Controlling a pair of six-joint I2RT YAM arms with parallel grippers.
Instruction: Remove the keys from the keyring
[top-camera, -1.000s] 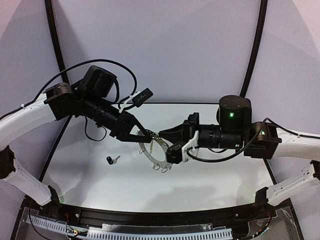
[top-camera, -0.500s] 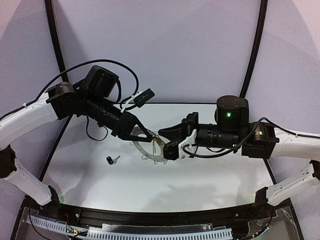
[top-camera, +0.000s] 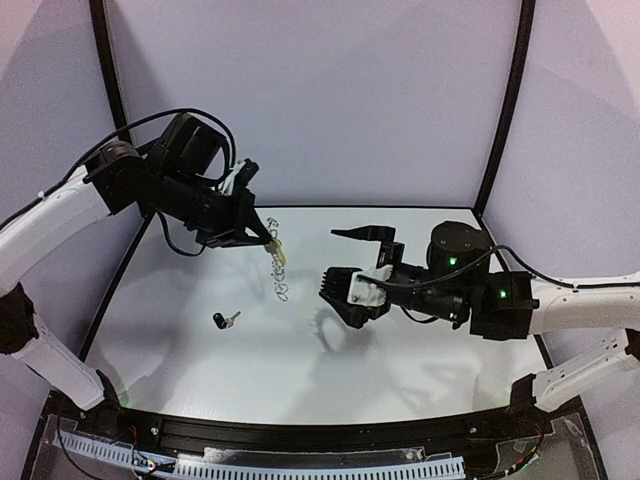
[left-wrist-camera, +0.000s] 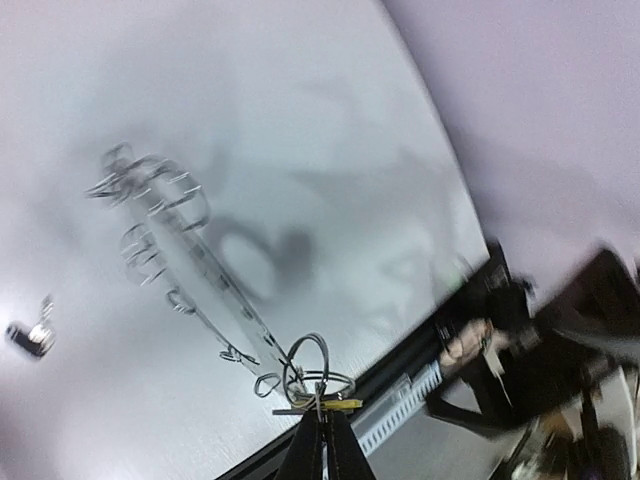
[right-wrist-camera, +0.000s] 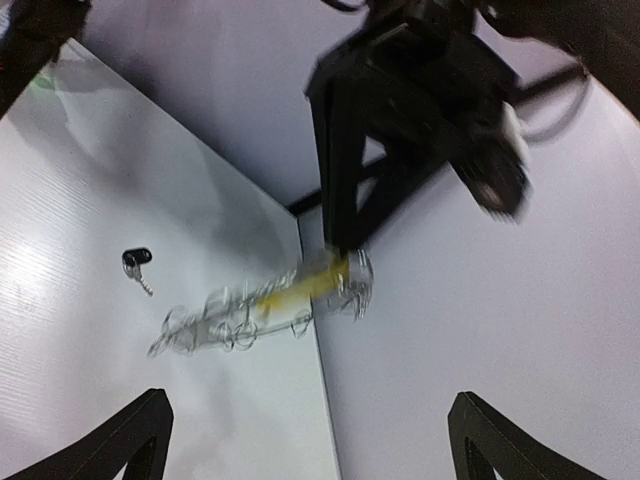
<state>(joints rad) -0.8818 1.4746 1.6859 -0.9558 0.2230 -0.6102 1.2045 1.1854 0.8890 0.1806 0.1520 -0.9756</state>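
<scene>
My left gripper (top-camera: 266, 238) is shut on the yellow key (top-camera: 281, 259), held up above the table at the back left. In the left wrist view its fingertips (left-wrist-camera: 311, 432) pinch the yellow head (left-wrist-camera: 340, 404) and a wire loop. The keyring (top-camera: 281, 282), a grey hoop fringed with wire loops, hangs edge-on below that grip (left-wrist-camera: 190, 265). The black-headed key (top-camera: 226, 320) lies loose on the table. My right gripper (top-camera: 336, 257) stands open to the right of the keyring, apart from it; its view shows the blurred keyring (right-wrist-camera: 240, 310) and black key (right-wrist-camera: 137, 263).
The white table (top-camera: 420, 370) is walled by pale panels with black corner posts (top-camera: 500, 110). A black rail (top-camera: 300, 435) runs along the near edge. The table's back right edge lies just behind the right arm.
The right gripper has opened, let go of the keyring and drawn back toward the right. The left gripper closed and lifted up and left, so the ring now hangs from it.
</scene>
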